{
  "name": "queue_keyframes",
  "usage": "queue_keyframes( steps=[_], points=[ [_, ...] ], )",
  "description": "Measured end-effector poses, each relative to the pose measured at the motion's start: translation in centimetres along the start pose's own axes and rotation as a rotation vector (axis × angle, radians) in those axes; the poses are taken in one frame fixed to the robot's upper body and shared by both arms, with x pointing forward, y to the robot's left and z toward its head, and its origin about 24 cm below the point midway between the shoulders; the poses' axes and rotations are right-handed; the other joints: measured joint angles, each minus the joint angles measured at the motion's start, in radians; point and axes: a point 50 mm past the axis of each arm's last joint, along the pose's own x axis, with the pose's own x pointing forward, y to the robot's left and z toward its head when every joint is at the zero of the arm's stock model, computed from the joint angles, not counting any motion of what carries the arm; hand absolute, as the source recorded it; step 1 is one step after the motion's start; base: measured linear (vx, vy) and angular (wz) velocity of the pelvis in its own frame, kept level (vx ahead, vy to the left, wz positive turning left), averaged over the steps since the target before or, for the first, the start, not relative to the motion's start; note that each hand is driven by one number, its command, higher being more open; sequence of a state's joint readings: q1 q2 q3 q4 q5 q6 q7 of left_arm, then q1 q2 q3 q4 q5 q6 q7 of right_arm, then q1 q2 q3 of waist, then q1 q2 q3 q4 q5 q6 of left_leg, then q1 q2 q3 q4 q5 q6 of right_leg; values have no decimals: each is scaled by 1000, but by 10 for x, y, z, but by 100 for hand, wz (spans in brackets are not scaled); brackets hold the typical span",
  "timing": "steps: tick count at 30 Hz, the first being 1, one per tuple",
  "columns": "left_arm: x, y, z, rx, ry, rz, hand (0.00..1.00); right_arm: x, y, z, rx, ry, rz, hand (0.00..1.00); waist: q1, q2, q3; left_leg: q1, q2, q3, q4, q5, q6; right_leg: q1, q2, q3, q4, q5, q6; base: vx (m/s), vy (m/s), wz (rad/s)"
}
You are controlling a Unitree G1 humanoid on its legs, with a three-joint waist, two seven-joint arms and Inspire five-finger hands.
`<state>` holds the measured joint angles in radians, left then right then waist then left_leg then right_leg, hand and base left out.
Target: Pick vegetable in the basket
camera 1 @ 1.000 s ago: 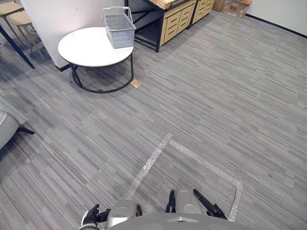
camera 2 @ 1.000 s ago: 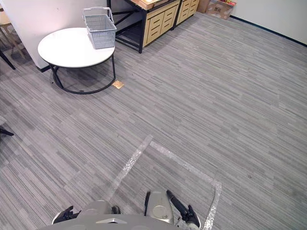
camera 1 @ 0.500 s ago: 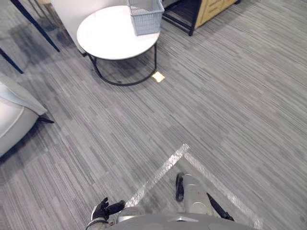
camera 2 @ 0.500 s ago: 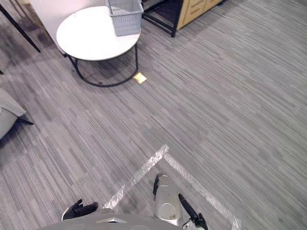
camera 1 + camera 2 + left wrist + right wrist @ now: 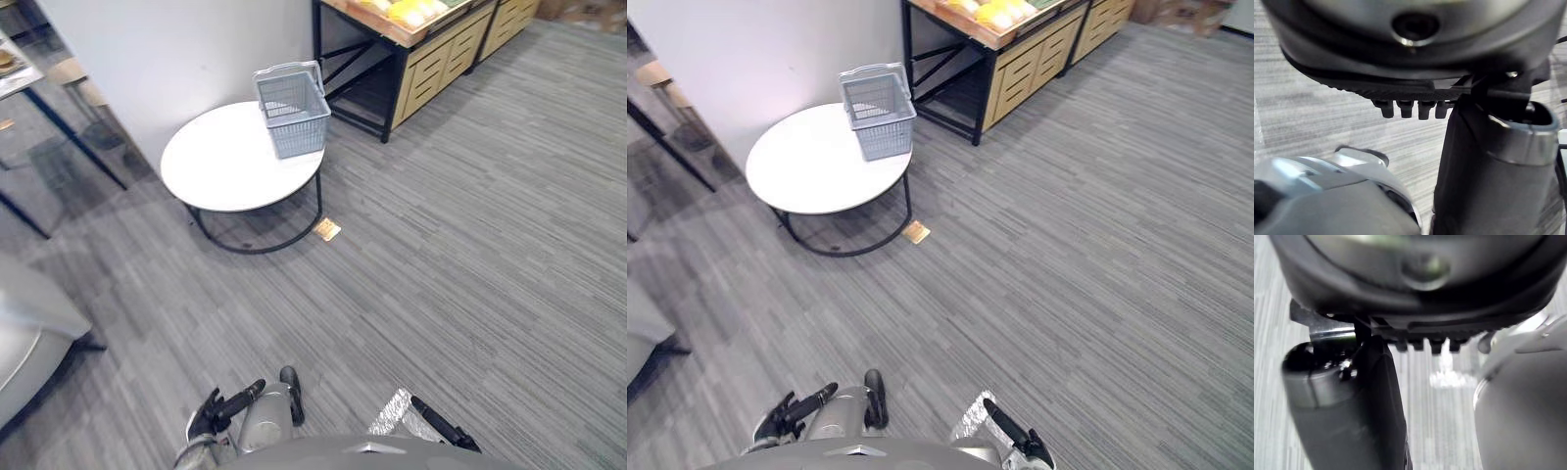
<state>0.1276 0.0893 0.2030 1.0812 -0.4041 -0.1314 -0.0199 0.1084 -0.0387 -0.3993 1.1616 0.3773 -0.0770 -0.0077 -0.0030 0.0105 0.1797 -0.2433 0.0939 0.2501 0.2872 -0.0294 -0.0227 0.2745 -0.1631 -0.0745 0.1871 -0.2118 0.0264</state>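
A grey plastic basket (image 5: 292, 110) with its handle up stands on the far edge of a round white table (image 5: 220, 166). It looks empty from here. Yellow produce (image 5: 409, 12) lies on top of a wooden stand (image 5: 431, 54) behind and to the right of the table. Both hands hang low by my body, far from the table. My left hand (image 5: 217, 409) has its fingers straight and holds nothing. My right hand (image 5: 443, 433) also has straight fingers and holds nothing.
The table stands on a black ring frame against a white wall (image 5: 186, 49). A small tan tag (image 5: 326, 230) lies on the carpet by it. A grey seat (image 5: 24, 338) is at the left, with dark furniture legs (image 5: 73, 132) behind it. Silver tape (image 5: 392, 411) marks the floor at my feet.
The whole picture has shifted, so the camera has moved: table and basket now sit lower and nearer, and the tape lines lie at the bottom edge. Both hands stay low and empty.
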Motion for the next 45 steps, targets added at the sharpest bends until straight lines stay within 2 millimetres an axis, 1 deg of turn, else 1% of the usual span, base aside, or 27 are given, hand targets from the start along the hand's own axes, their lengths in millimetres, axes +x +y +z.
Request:
queue_keyframes(
  steps=[3, 4, 5, 9, 12, 13, 15, 17, 19, 20, 21, 23, 25, 27, 29, 30, 31, 32, 33, 34, 35, 37, 38, 39, 41, 43, 45],
  points=[
    [1, 1, 1, -64, -1, 3, 100, 0, 2, -3, -21, 7, 12, 100, 7, -18, 5, 23, -5, 26, 9, -35, 18, -15, 54, 64, -33, 18, 9, 291, 167, -23],
    [0, 5, -2, -100, 11, 22, 100, -1, 3, -6, -32, 16, 14, 100, 8, -32, 2, 52, -17, 56, 16, -54, 31, -25, 62, 74, -34, 52, 0, 246, 100, -67],
    [-1, 6, -8, -112, 33, 30, 100, -1, 1, -5, -53, 14, 19, 100, 13, -33, -13, 66, -13, 79, 57, -76, 50, -20, 47, 95, -30, 61, 4, 238, 99, -79],
    [-1, 5, -11, -106, 48, 13, 100, -1, -2, -3, -46, 12, 30, 100, 4, -21, -32, 61, -6, 100, 134, -154, 59, -49, 22, 187, 3, 64, 8, 182, 75, -73],
    [-1, 7, -9, -64, 48, 3, 100, -3, -13, -12, 11, 38, -13, 100, 0, -32, -43, 117, -21, 137, 103, -178, 67, -169, 15, 232, 254, 63, 11, 163, 101, -37],
    [0, 7, -7, -49, 45, 2, 100, -4, -15, -16, 19, 48, -20, 100, -1, -39, -42, 133, -30, 139, 96, -187, 66, -193, 11, 239, 323, 70, 21, 170, 102, -13],
    [0, 11, -5, 0, 49, -2, 100, -8, -23, -31, 39, 93, -45, 100, -7, -53, -40, 195, -60, 144, 89, -240, 68, -277, -3, 248, 567, 147, 119, 135, 87, -6],
    [-1, 12, -8, 11, 57, 0, 100, -10, -26, -35, 66, 103, -59, 100, -17, -44, -37, 246, -73, 148, 73, -260, 71, -305, -22, 219, 660, 228, 129, 173, 96, -9],
    [-2, 13, -10, 17, 65, 3, 100, -10, -25, -35, 101, 96, -59, 100, -27, -43, -38, 316, -86, 149, 26, -268, 78, -363, -45, 150, 792, 156, 98, 233, 94, -10],
    [-2, 13, -12, 38, 76, 4, 100, -10, -25, -35, 107, 91, -60, 100, -31, -40, -38, 356, -89, 145, -9, -266, 76, -405, -42, 97, 833, 72, 83, 217, 37, 8],
    [-1, 11, -10, 57, 74, -7, 100, -11, -26, -34, 127, 84, -62, 100, -35, -35, -35, 396, -88, 139, -47, -260, 70, -447, -34, 39, 823, 10, 72, 184, 3, 17],
    [-1, 9, -12, 67, 78, -15, 100, -11, -29, -36, 145, 86, -71, 100, -41, -27, -31, 440, -81, 125, -89, -254, 62, -487, -10, -5, 740, -34, 43, 176, -33, 33],
    [-2, 4, -17, 39, 89, -20, 100, -12, -32, -35, 203, 78, -84, 100, -56, -1, -25, 491, -61, 95, -147, -257, 47, -539, 27, -27, 510, -33, 36, 246, -101, 54],
    [-3, -3, -23, -21, 97, -19, 100, -13, -35, -38, 248, 75, -101, 100, -59, 28, -25, 518, -33, 77, -177, -266, 12, -574, 46, -32, 254, 26, 45, 337, -156, 40],
    [-5, -3, -28, -108, 99, 9, 100, -16, -35, -42, 286, 71, -107, 100, -58, 30, -21, 569, -11, 71, -189, -306, -45, -606, 48, -34, 46, 169, 35, 516, -243, 20],
    [-6, -3, -30, -115, 103, 12, 100, -16, -36, -42, 294, 67, -110, 100, -62, 30, -22, 585, 2, 69, -190, -317, -58, -605, 56, -43, 61, 235, 42, 693, -279, 24],
    [-7, -5, -33, -119, 111, 10, 100, -17, -39, -41, 287, 57, -111, 100, -69, 52, -28, 612, 29, 66, -198, -314, -72, -610, 66, -65, 111, 288, 25, 630, -231, 23],
    [-7, -14, -37, -130, 120, -11, 100, -16, -40, -35, 274, 34, -106, 100, -69, 72, -25, 616, 59, 66, -193, -293, -77, -622, 84, -79, 166, 233, 5, 643, -252, 22],
    [-6, -22, -34, -133, 103, -32, 100, -14, -38, -28, 245, 13, -92, 100, -71, 81, -22, 613, 83, 54, -161, -260, -84, -627, 96, -101, 222, 195, -27, 498, -232, 16],
    [-6, -22, -33, -135, 97, -33, 100, -14, -37, -27, 229, 11, -87, 100, -75, 82, -23, 601, 100, 41, -123, -246, -86, -620, 98, -116, 243, 170, -36, 611, -317, 29],
    [-5, -22, -28, -164, 73, -26, 100, -13, -36, -25, 216, 4, -82, 100, -81, 77, -22, 539, 147, -2, 53, -211, -75, -580, 112, -140, 258, 115, -52, 586, -307, 26],
    [-4, -20, -21, -214, 39, -10, 100, -13, -36, -22, 186, -5, -84, 100, -77, 73, -19, 440, 194, -55, 313, -115, -63, -518, 132, -145, 242, 74, -68, 560, -263, 9],
    [-4, -20, -19, -230, 25, -7, 100, -12, -35, -15, 151, -23, -85, 100, -69, 69, -13, 357, 230, -96, 514, -46, -76, -464, 151, -145, 216, 52, -79, 522, -163, -21],
    [-3, -21, -14, -228, 6, -12, 100, -10, -32, -11, 130, -35, -80, 100, -54, 72, -12, 302, 261, -89, 661, -57, -73, -402, 168, -136, 181, 47, -86, 506, -138, -26],
    [-2, -19, -9, -214, -23, -13, 100, -8, -26, -7, 110, -46, -63, 100, -46, 60, -9, 258, 271, -38, 756, -101, -41, -294, 168, -118, 108, 48, -86, 315, -53, -23],
    [-2, -18, -6, -203, -35, -16, 100, -6, -21, -2, 89, -55, -47, 100, -41, 58, -9, 207, 277, 21, 755, -149, -21, -200, 162, -100, 30, 51, -75, 316, 25, -13],
    [-1, -18, 0, -161, -58, -29, 100, -4, -17, -4, 73, -29, -43, 100, -24, 39, 2, 150, 246, 83, 623, -230, -46, -117, 124, -87, -35, 65, -52, 352, 146, -7]
  ],
)
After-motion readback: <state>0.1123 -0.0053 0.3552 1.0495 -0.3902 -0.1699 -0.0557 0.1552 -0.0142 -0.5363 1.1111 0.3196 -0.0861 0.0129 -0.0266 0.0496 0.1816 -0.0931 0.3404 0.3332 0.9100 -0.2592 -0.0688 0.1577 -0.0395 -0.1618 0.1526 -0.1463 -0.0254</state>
